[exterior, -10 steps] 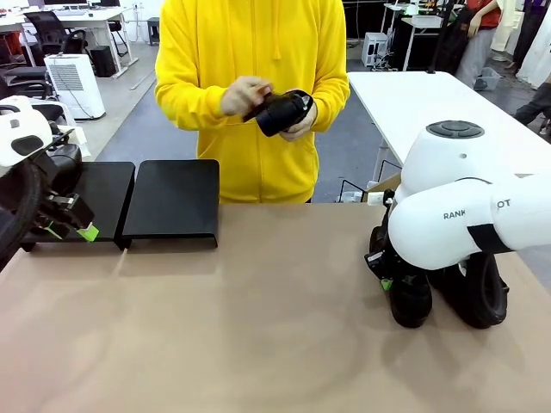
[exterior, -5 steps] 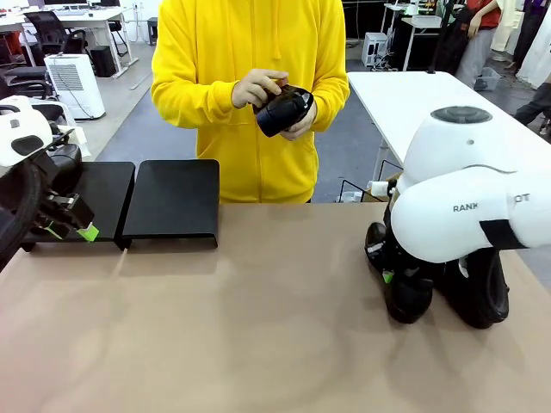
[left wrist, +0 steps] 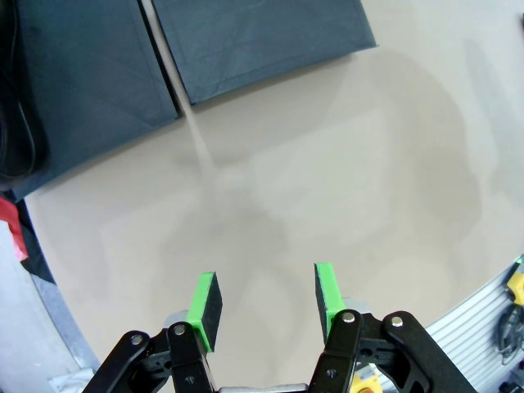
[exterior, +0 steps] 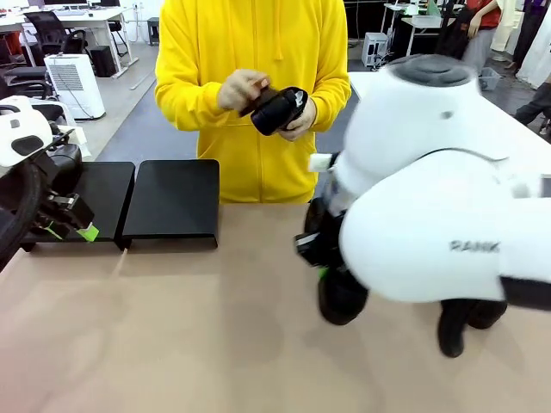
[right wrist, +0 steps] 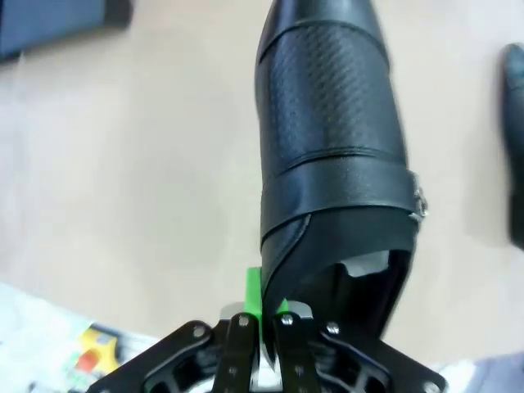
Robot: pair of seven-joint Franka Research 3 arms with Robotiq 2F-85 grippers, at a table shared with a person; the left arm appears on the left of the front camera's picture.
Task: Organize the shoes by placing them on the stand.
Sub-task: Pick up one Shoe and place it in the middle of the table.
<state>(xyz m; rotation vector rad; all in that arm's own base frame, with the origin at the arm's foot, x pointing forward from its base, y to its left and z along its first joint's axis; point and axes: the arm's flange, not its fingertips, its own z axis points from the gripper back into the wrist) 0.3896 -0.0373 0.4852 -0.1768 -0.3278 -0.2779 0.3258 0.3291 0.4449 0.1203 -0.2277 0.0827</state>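
One of the shoes (exterior: 343, 297) is already set on the stand (exterior: 172, 202): of its two matte-black platforms, at the left of the front view, only the right one is seen bare. The task is therefore judged to be under way, with one placement done and a further carry apparently in hand.

Three more shoes are made out. One shoe (right wrist: 336, 147) is gripped by the right fingers (right wrist: 255, 296), which are closed on the thin side wall of its opening. In the front view it is hung toe-down right of centre, over the tabletop (exterior: 215, 344) and well apart from the stand. Whether its toe is clear of the tabletop cannot be told. A second shoe (exterior: 469, 323) is seen at the lower right, largely hidden behind the right arm (exterior: 430, 198). A third shoe (exterior: 280, 110) is held in the person's hands (exterior: 243, 90) at the upper middle. The left fingers (left wrist: 326, 296) are held open and empty above bare tabletop, near the stand's front edge.

The gripped shoe is shown as black leather, pebbled across the middle and smoother at the toe. It is crossed by a strap (right wrist: 344, 192) with a small metal buckle (right wrist: 418, 201), and white stuffing (right wrist: 364, 266) is glimpsed inside.
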